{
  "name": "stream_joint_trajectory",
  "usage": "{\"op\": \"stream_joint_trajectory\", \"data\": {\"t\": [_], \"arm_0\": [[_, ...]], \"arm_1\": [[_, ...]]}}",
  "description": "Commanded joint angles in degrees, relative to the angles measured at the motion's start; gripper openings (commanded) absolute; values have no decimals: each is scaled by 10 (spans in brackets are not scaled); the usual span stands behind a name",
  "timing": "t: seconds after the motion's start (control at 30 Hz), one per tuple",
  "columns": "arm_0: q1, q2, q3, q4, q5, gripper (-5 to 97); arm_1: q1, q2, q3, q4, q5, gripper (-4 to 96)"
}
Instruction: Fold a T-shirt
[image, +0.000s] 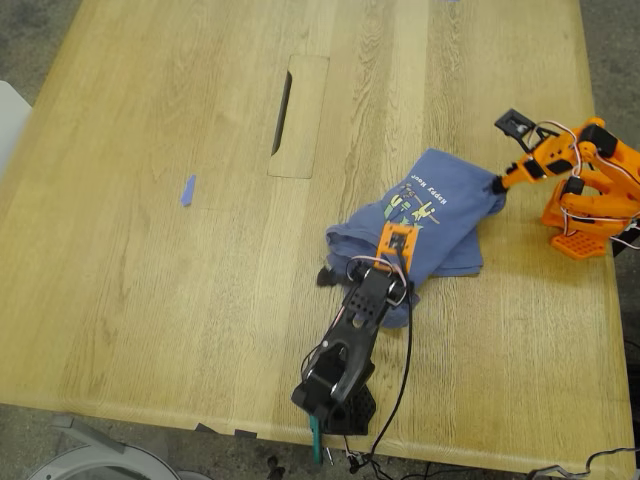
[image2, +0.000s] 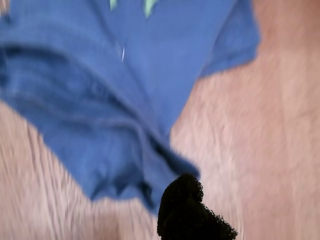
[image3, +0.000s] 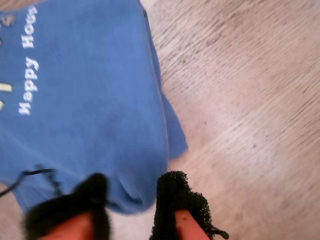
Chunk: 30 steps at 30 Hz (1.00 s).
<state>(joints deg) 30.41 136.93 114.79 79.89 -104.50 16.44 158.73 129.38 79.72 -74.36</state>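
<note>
Wooden table (image: 150, 250), T-shirt (image: 440, 200) bunched toward the exterior view's right. Black arm (image: 350, 340) reaches up from the near edge, my first gripper (image: 398, 245) over the shirt's near hem; grip unclear, blurred. Orange arm stretches from the exterior view's right, my second gripper (image3: 131, 200) pinching the shirt's edge. Small blue scrap (image: 188, 190) lies apart.

One T-shirt (image: 440, 215), one small blue scrap (image: 188, 190), one wooden table (image: 150, 300) — and two arms, each with one gripper.
</note>
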Motion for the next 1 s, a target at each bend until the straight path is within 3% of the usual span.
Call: {"op": "stream_joint_trajectory", "data": {"t": [0.0, 0.07, 0.13, 0.2, 0.6, 0.97], "arm_0": [[-15, -28, -77, -91, 11, 624], [-34, -40, -66, -163, 11, 421], [-57, -61, -58, -198, -14, 153], [-79, -77, -33, -248, -25, 11], [-144, -185, 73, -465, -47, -1], [-208, -372, 119, -665, -45, -1]], "arm_1": [[-20, -76, -86, -32, -7, 1], [-44, -137, -129, -56, -11, 0], [-69, -187, -153, -99, -9, 0], [-93, -234, -171, -126, -11, 0], [-200, -435, -215, -257, -8, 0], [-194, -324, 69, -387, 6, 0]]}}
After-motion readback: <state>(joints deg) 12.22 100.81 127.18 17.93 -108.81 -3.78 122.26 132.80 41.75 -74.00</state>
